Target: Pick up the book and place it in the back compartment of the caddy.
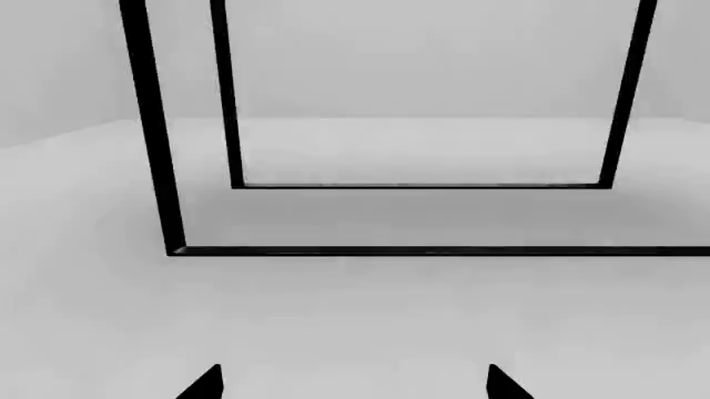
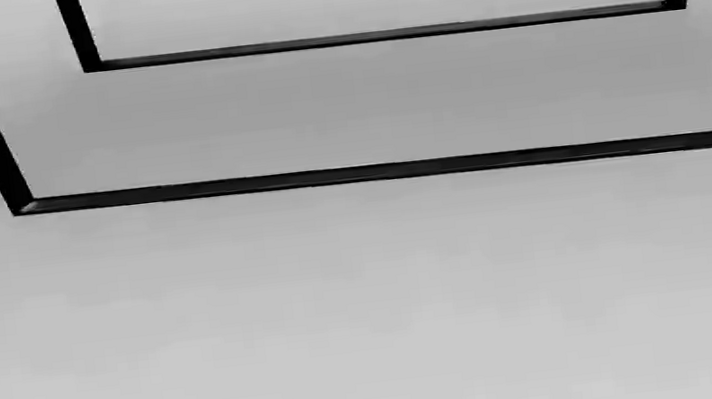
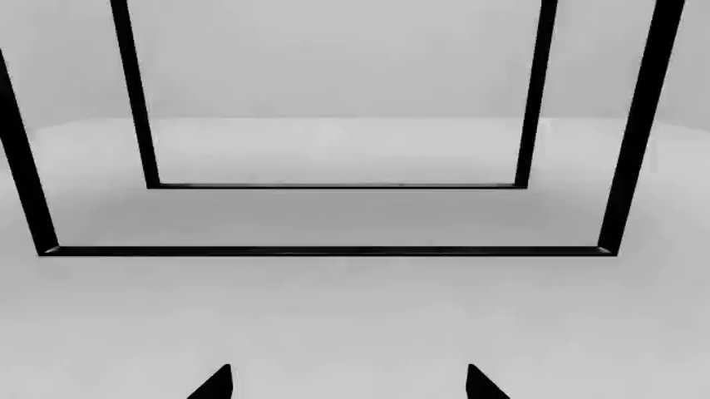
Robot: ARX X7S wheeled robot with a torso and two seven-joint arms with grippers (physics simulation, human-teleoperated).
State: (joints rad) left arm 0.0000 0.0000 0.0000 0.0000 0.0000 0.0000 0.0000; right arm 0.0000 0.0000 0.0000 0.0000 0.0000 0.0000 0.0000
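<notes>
Neither book nor caddy is visible, so its handling cannot be judged; at 12 o'clock only black frame bars (image 2: 380, 171) stand. Left gripper (image 1: 355, 384) and right gripper (image 3: 349, 384) are both spread, empty.

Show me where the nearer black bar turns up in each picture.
Head: nearer bar crosses above the middle.
Left wrist: it lies beyond the open left gripper.
Right wrist: it lies beyond the open right gripper.
Shared landmark: the farther bar, parallel behind it.
</notes>
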